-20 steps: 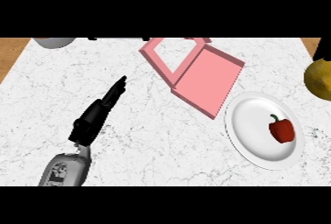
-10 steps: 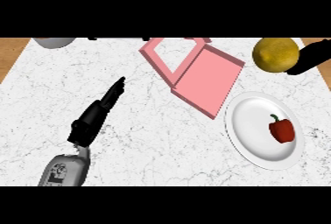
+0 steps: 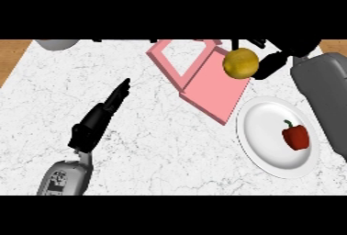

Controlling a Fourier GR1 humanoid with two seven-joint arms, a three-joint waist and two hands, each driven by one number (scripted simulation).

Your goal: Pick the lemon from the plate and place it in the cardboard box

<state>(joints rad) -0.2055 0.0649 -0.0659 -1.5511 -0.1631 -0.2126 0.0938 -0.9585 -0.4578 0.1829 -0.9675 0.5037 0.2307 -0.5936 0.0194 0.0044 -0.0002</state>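
So the lemon is a dull yellow, roundish and a bit dimpled looking, and right now it's up at the far right of the scene, overlapping the right edge of the cardboard box, which reads pink here, open, with a flap lying toward the far left side. Can't really tell if the lemon is touching the box or just hanging over it from this steep angle. Nothing visible inside the box itself. Just near-right of the box sits the white plate, and the only thing on it is a red bell pepper with a little dark stem, toward the plate's right half. The right hand comes in with its grey forearm along the right side, and its dark fingers are curled against the lemon's right side, gripping it. The left hand is over on the left, resting flat on the white marbled tabletop with fingers straight and together, pointing far-right, holding nothing. There's a grey rounded thing cut off at the far left corner, can't tell what it is.
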